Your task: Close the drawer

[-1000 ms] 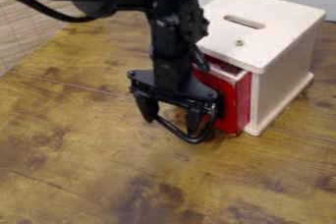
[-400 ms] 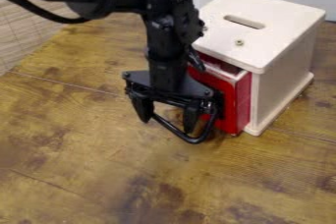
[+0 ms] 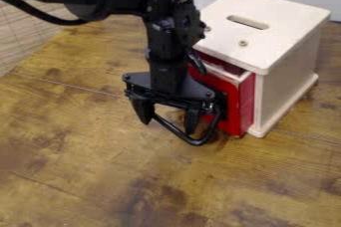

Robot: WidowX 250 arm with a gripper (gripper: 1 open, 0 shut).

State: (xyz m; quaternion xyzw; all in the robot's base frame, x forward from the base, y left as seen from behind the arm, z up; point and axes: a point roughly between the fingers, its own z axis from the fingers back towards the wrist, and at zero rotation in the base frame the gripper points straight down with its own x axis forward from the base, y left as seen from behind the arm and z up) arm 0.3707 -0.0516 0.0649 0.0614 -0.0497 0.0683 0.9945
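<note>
The red drawer (image 3: 236, 97) sticks a little way out of the cream-white cabinet (image 3: 274, 42) at its front left face. Its black looped handle (image 3: 190, 131) reaches out over the wooden table. My black gripper (image 3: 174, 117) hangs from the arm (image 3: 170, 32) right in front of the drawer. Its fingers (image 3: 144, 110) are spread open on either side of the handle loop and grip nothing. The drawer's black front plate is mostly hidden behind the gripper.
The cabinet has a slot (image 3: 246, 20) on top and stands at the right of a worn wooden table (image 3: 80, 161). A woven mat edge (image 3: 20, 32) shows at the far left.
The gripper has shifted very slightly left and down. The drawer and cabinet look the same.
</note>
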